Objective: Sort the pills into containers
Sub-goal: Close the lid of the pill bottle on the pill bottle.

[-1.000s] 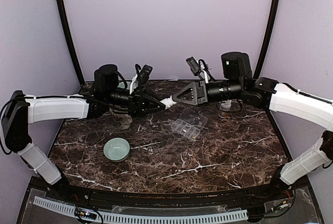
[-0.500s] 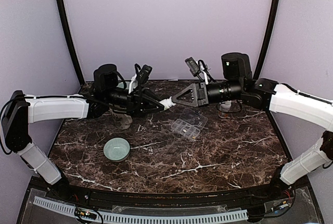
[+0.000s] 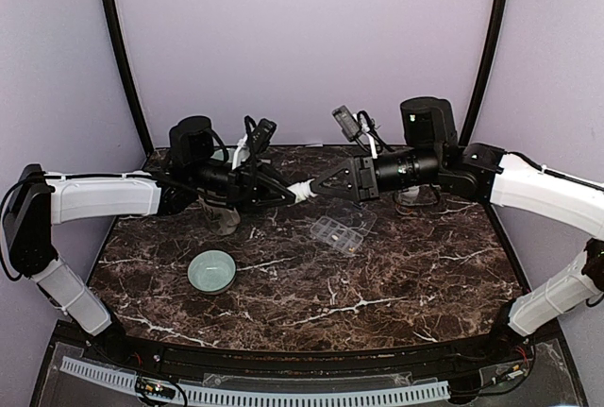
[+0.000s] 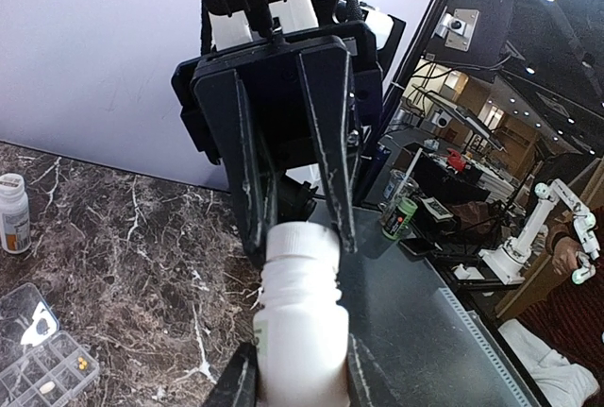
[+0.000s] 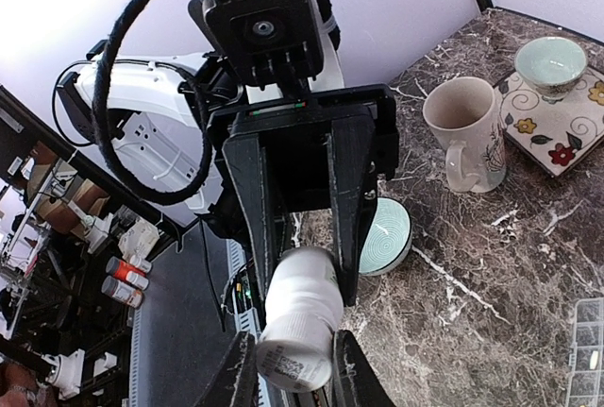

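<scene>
A white pill bottle (image 3: 304, 188) hangs in the air between both arms, above the table's back middle. My left gripper (image 3: 293, 192) is shut on its body, as the left wrist view (image 4: 297, 369) shows. My right gripper (image 3: 316, 183) comes from the right, and its fingers sit tight on either side of the ribbed cap (image 5: 302, 355). The clear pill-organiser box (image 3: 342, 228) lies on the table below with its lid open. It also shows in the left wrist view (image 4: 42, 369), with a few small pills in its compartments.
A pale green bowl (image 3: 211, 270) sits front left. A mug (image 5: 462, 133) stands under the left arm. A smaller green bowl (image 5: 550, 59) rests on a patterned tile at the back left. A second white-capped bottle (image 4: 11, 211) stands at the back right.
My right gripper has barely moved, and its fingers still sit on the bottle's cap. The left gripper and bottle have barely moved.
</scene>
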Available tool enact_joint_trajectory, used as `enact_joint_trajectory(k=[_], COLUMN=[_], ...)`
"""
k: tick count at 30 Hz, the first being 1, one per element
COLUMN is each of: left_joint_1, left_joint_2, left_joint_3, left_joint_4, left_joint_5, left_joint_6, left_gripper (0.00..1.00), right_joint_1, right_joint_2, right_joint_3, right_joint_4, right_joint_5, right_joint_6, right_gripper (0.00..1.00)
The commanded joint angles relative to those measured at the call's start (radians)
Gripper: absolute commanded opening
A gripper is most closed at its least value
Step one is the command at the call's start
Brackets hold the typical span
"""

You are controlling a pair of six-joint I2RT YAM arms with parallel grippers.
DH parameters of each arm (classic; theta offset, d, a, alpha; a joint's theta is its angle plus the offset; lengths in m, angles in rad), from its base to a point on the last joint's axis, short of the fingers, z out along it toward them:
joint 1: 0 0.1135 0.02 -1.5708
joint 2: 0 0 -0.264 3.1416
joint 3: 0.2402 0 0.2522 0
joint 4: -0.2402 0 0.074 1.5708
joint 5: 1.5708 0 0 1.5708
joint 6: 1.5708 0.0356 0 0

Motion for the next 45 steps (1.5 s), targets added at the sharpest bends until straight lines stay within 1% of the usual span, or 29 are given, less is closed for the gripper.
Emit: enact_joint_trajectory(k=[1, 11, 25, 37, 45], left_joint_1=[-0.028, -0.036, -0.049, -0.050, -0.052], left_joint_2=[-0.041, -0.060, -0.046, -0.020, -0.011], left_joint_3=[0.072, 0.076, 0.121, 0.157, 0.170], left_joint_4=[0.133, 0.074, -0.011, -0.012, -0.002], left_joint_5=[0.035, 0.058, 0.134, 0.194, 0.219], left_joint_6=[-0.003, 0.016, 0.018, -0.035, -0.074], left_gripper=[0.00, 0.00, 0.00, 0.00, 0.00], right_joint_1=[0.033, 0.032, 0.031, 0.033, 0.048], right_joint_2=[0.042, 0.022, 0.032, 0.030, 0.037], right_joint_3=[-0.021, -0.012, 0.011, 0.029, 0.048], right_joint_4=[-0.078, -0.069, -0.102, -0.133, -0.163], right_joint_5=[0.009, 0.061, 0.029, 0.013, 0.035], right_joint_6=[-0.048, -0.076, -0.165, -0.231, -0.279], right_gripper=[0.10, 0.10, 0.10, 0.11, 0.11])
